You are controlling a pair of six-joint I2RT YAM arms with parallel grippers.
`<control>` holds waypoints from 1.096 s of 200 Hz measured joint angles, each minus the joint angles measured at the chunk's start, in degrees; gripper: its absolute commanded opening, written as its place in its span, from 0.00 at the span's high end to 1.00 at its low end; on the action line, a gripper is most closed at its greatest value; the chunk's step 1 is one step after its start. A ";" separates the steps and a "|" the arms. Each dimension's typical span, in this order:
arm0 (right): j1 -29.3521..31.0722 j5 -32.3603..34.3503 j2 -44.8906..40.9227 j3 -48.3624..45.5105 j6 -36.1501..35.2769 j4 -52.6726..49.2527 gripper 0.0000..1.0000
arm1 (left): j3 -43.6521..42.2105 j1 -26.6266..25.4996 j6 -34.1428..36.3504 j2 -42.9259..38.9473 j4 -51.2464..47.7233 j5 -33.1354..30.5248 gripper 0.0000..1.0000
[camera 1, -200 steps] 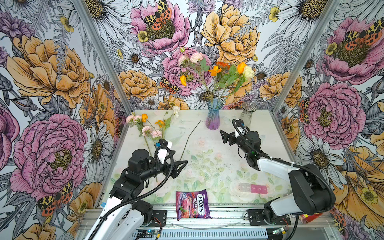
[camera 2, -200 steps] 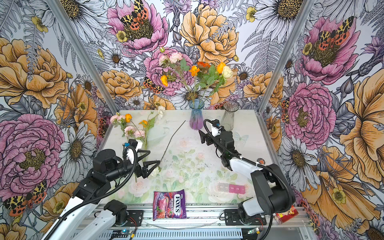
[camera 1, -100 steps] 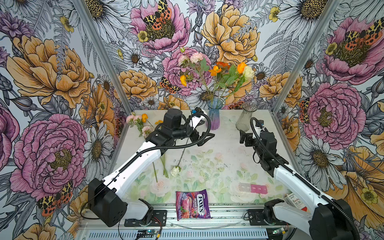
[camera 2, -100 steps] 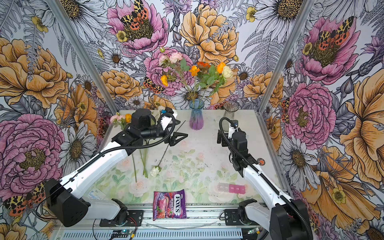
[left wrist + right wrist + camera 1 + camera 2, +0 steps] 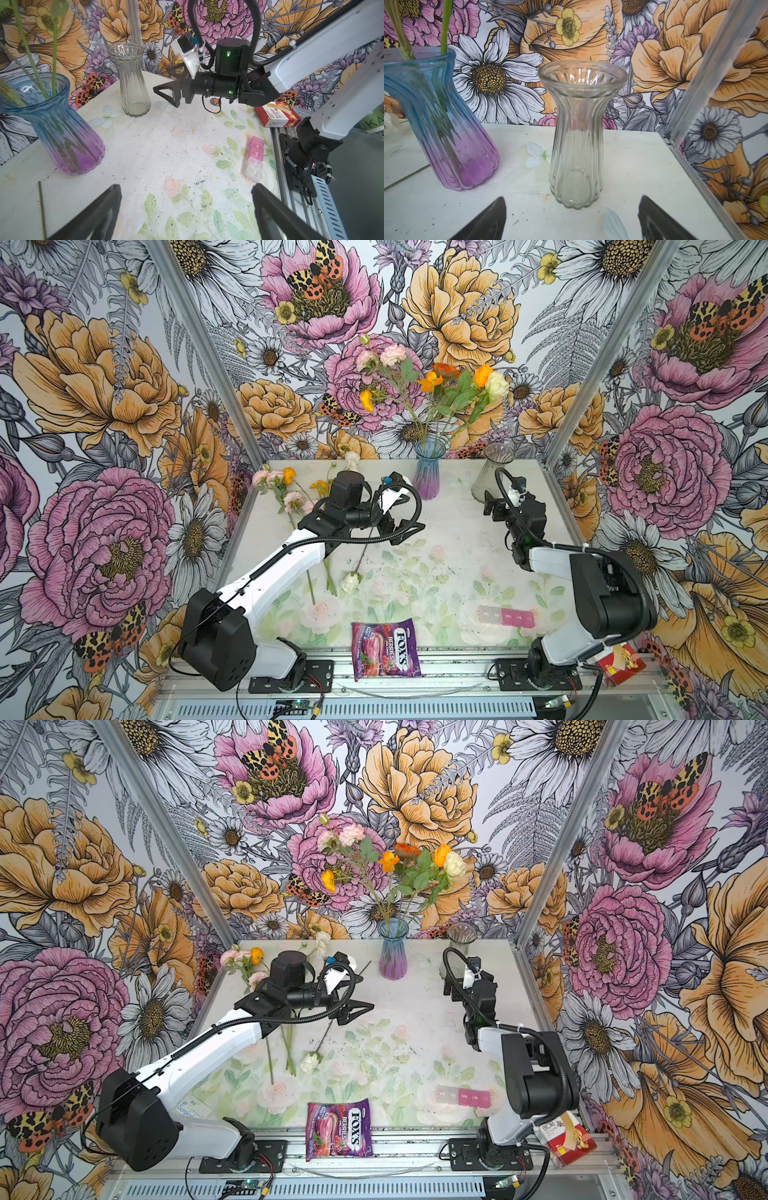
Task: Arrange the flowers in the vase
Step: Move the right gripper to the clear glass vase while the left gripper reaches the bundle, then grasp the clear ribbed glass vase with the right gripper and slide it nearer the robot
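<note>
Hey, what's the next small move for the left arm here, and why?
Probably hold the left gripper open about where it is, high over the table, while the right gripper goes to the clear vase. The left fingers stand open and empty, the white rose lies loose on the table, and the blue vase already holds other flowers.

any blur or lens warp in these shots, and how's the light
Left wrist view: blue vase leans from wide-angle warp; left claw is soft at the frame edge. Right wrist view: clear vase fairly sharp, small glints on its rim. In both top views: even light, faint shadows, no hard glare on the table.
</note>
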 measured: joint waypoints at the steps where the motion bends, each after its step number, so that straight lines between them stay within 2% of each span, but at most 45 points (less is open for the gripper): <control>1: 0.00 -0.07 0.26 0.00 -0.04 0.31 0.01 | 0.00 0.17 -0.09 0.00 0.15 0.07 0.01; 26: 0.00 -0.68 7.82 1.40 -0.42 8.55 0.01 | 0.00 2.03 -1.09 0.07 1.11 1.01 0.01; 57: -0.09 -1.29 11.87 7.54 -1.01 11.72 0.00 | 0.00 2.27 -1.14 0.44 2.01 2.03 0.01; 103: -0.42 -1.81 15.02 15.63 -2.08 12.41 0.01 | 0.00 2.84 -1.16 1.46 2.12 3.10 0.01; 219: -3.10 -4.35 23.04 25.49 -0.39 10.80 0.01 | 0.00 2.84 -2.01 4.31 2.25 4.42 0.01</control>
